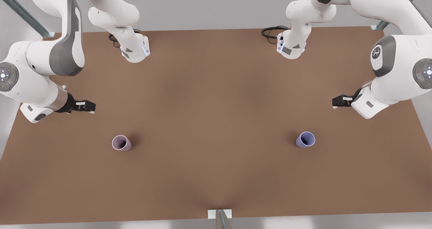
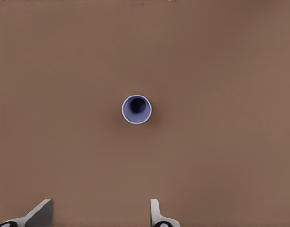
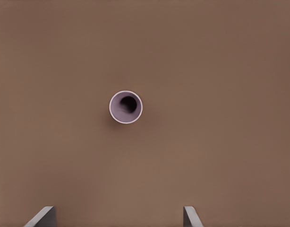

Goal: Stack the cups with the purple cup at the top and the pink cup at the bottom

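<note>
Front view has the pink cup (image 1: 121,143) and purple cup (image 1: 305,139) upright and well apart on the table (image 1: 216,175), while wrist views look down their dark insides, the left gripper (image 2: 100,213) above purple, the right gripper (image 3: 119,216) above pink, both spread wide and empty.

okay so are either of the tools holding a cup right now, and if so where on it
Nothing is held. The left tool hangs open above the purple cup, the right tool open above the pink cup; both cups stand upright and apart on the table.
</note>
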Motion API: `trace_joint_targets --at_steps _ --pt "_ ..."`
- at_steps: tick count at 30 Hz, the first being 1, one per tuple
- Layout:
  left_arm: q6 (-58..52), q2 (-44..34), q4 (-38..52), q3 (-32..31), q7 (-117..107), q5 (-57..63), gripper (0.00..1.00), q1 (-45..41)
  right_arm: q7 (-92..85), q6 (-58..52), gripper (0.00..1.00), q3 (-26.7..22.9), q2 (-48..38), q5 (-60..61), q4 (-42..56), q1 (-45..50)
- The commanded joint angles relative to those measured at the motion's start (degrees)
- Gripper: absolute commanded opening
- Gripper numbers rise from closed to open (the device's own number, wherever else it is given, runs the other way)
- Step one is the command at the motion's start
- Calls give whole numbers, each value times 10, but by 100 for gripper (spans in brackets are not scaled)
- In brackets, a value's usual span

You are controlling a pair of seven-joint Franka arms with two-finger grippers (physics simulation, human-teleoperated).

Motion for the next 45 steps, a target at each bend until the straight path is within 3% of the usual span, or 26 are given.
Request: trace_joint_targets --at_steps 1,9,13,27,32,44,45 --pt "13 2 0 0 23 5 100 1 -17 11 100 0 1 4 -1 1" --pt "19 26 -3 2 25 2 100 2 -58 75 100 -1 58 10 -30 1" --pt "19 26 -3 5 25 3 100 2 -87 169 100 0 58 53 -110 -20" --pt "19 38 -3 6 25 2 100 2 -110 308 100 -20 193 30 -73 6" --pt "19 43 -3 7 25 2 100 2 -110 383 100 -20 197 32 -130 9" --pt "14 54 -3 7 25 2 100 4 -109 427 100 -21 206 32 -187 2" --pt "14 54 -4 8 25 2 100 5 -109 430 86 -21 207 32 -187 2"
